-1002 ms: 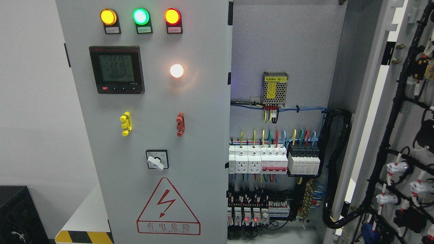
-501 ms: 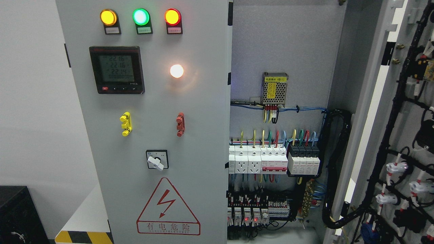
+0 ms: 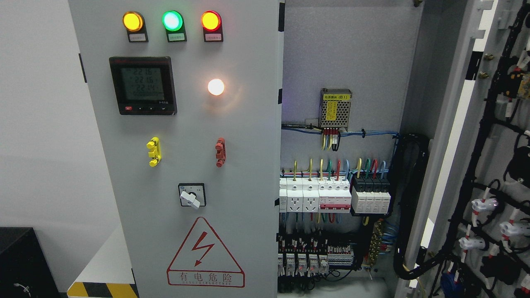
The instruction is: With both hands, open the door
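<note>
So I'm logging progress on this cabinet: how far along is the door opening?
Done: the right door is swung wide, its wired inner face showing, and the breakers inside are exposed. In hand: nothing, since no robot hand is in view. Left: the left door, with its indicator lamps and meter, looks closed.

1. The right door [image 3: 501, 136] runs off the right edge, with its wiring cut short.
2. The left door [image 3: 186, 124] hides the cabinet's left half.
3. The meter [image 3: 143, 85] digits and lamp labels are too small to read.
4. The black box [image 3: 22, 263] is clipped at the lower left corner.
</note>
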Tool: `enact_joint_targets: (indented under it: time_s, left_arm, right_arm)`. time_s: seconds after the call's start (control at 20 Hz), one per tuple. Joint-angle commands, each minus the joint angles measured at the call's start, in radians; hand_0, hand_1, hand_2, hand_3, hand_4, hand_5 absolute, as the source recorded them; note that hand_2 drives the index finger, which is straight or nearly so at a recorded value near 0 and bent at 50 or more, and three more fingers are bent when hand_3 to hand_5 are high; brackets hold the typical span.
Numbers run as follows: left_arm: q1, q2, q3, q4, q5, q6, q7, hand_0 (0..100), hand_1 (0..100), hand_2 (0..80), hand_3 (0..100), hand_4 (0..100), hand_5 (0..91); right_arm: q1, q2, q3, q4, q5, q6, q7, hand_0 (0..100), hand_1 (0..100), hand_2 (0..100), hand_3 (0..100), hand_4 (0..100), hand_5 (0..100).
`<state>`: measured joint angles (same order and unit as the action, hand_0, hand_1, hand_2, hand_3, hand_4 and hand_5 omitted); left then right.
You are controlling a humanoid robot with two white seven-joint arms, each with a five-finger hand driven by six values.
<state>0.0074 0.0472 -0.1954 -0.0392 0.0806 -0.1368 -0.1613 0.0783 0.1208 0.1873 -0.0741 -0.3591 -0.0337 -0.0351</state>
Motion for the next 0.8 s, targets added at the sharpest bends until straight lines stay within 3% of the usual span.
enact_joint_targets:
  time_s: [0.0, 0.2, 0.35, 0.65, 0.75]
  left_arm:
    - [0.037, -0.084, 0.468, 0.190, -0.137, 0.002, 0.005, 0, 0, 0.0, 0, 0, 0.0]
    - [0.039, -0.090, 0.499, 0.191, -0.176, 0.002, 0.005, 0, 0, 0.0, 0, 0, 0.0]
    - [0.040, -0.089, 0.496, 0.191, -0.176, -0.006, 0.005, 0, 0, 0.0, 0, 0, 0.0]
    - [0.034, -0.076, 0.446, 0.191, -0.164, -0.012, 0.006, 0, 0, 0.0, 0, 0, 0.0]
    - [0.023, -0.066, 0.423, 0.191, -0.147, -0.013, 0.006, 0, 0, 0.0, 0, 0, 0.0]
  right_arm:
    - [0.017, -0.015, 0.000, -0.163, -0.001, -0.012, 0.000, 0, 0, 0, 0, 0, 0]
    - [0.217, -0.119, -0.008, -0.828, -0.004, -0.049, 0.000, 0, 0, 0, 0, 0, 0]
    - [0.355, -0.144, -0.008, -1.236, -0.004, -0.051, 0.000, 0, 0, 0, 0, 0, 0]
    - [0.526, -0.168, 0.032, -1.614, -0.006, -0.054, 0.006, 0, 0, 0, 0, 0, 0]
    - [0.558, -0.225, 0.093, -1.726, -0.006, -0.086, 0.075, 0, 0, 0, 0, 0, 0]
